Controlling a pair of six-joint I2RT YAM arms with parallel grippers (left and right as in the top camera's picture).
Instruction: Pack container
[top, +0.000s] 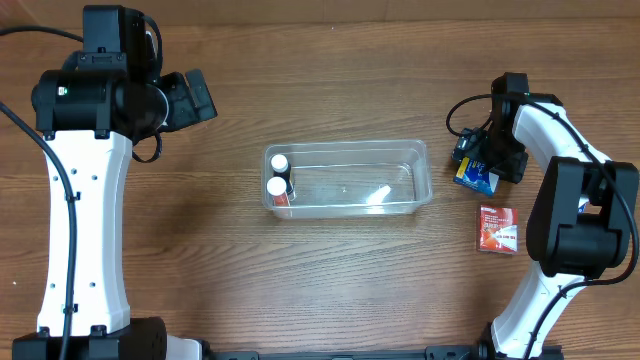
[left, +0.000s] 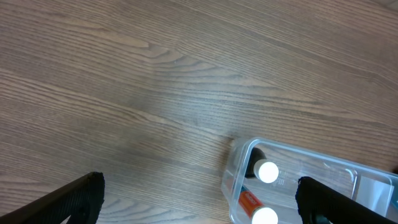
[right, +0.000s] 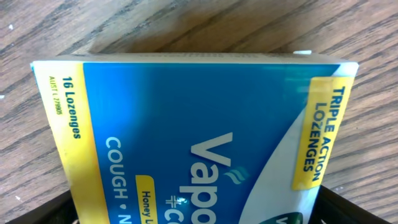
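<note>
The container (top: 345, 146) sat mid-picture, two bottles (top: 277, 185) at its left end. Right of it, the right gripper (top: 482, 158) was at a blue box (right: 186, 124); squeezing or not, I couldn't tell. The left gripper (top: 195, 98), upper left, gaped wide. Next, probably: lift the box in.

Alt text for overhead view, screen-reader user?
A clear container sits mid-table with two white-capped bottles at its left end. The right gripper is over a blue box just right of it, a red box lying nearby. The left gripper is off to the far left.
</note>
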